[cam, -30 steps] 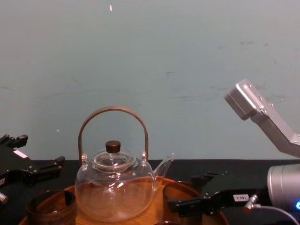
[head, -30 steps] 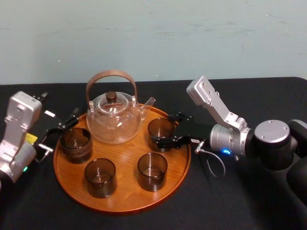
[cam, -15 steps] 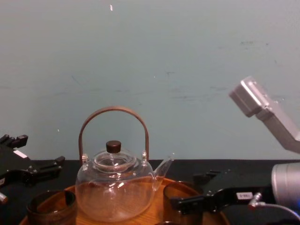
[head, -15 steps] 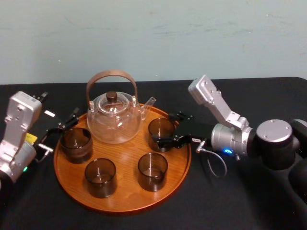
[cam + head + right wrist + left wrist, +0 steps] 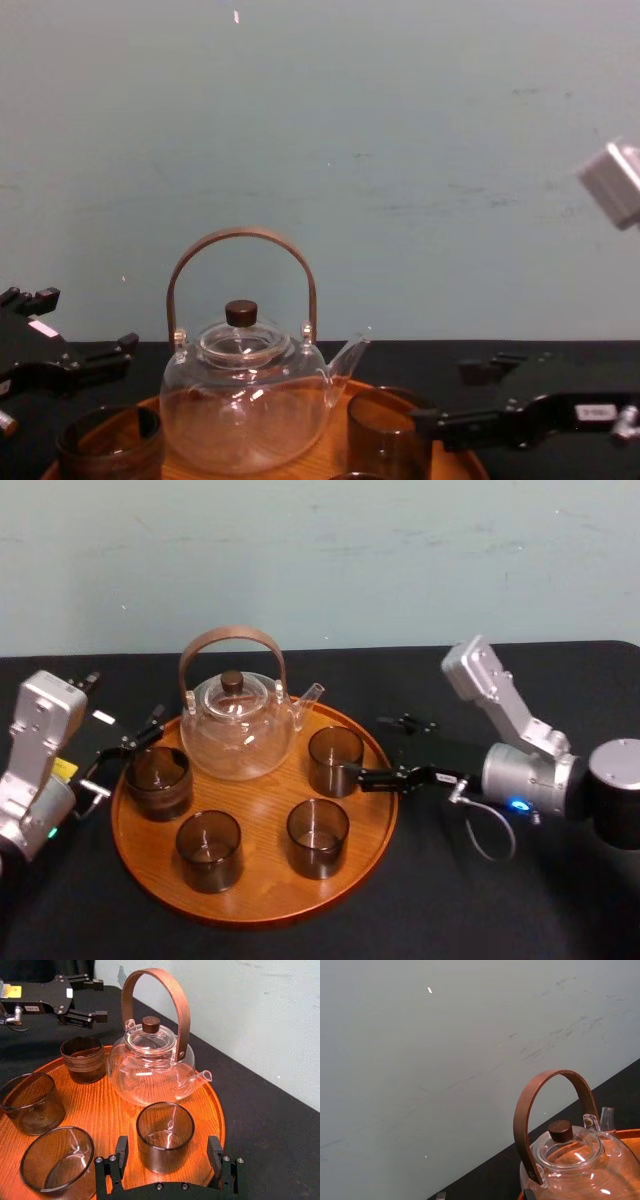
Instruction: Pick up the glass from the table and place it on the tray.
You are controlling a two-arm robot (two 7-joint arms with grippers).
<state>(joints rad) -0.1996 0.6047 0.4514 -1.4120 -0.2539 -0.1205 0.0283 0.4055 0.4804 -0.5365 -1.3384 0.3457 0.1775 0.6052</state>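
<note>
A: Where's the glass?

B: The glass stands upright on the tray, on its right side, just inside the rim; it's near the glass teapot, below the spout, and they're apart.

A: Right gripper?

B: The right gripper is level with the tray's right rim, its fingers reaching in over the edge; they're spread wide and grip nothing; in the right wrist view the glass sits just ahead of the tips, with a gap on each side.

A: Left gripper?

B: The left gripper is parked over the table at the tray's left edge, beside the back-left glass; its fingers are spread too and hold nothing.

A: What's crowding things?

B: Three more glasses share the tray; one is at the left rim and two are at the front; the front-right one is near the task glass, with bare wood between them; the teapot fills the back.

A: Open room?

B: There's bare black cloth right of the tray, under the right arm, and along the front edge; the tray's centre is bare wood.
</note>
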